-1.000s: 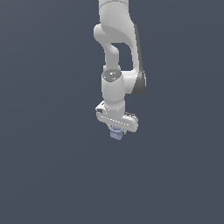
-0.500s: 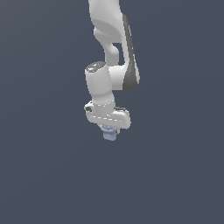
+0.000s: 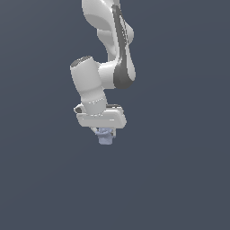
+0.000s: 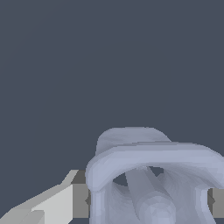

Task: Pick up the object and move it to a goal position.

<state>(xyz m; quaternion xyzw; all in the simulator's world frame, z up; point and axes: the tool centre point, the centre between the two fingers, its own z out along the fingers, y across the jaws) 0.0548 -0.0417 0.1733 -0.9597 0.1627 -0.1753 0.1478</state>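
Open grey space all round the gripper from two through six to nine o'clock in the exterior view, nothing blocking any path, only the cup filling the gap between its fingers.

Plain dark slate-blue backdrop fills both views; even, flat light, no visible shadows.

The object is a small pale lavender-blue blocky piece, hanging just below the white gripper, at its six o'clock. Up close its hollow, thick-rimmed top shows, clamped between the fingers.
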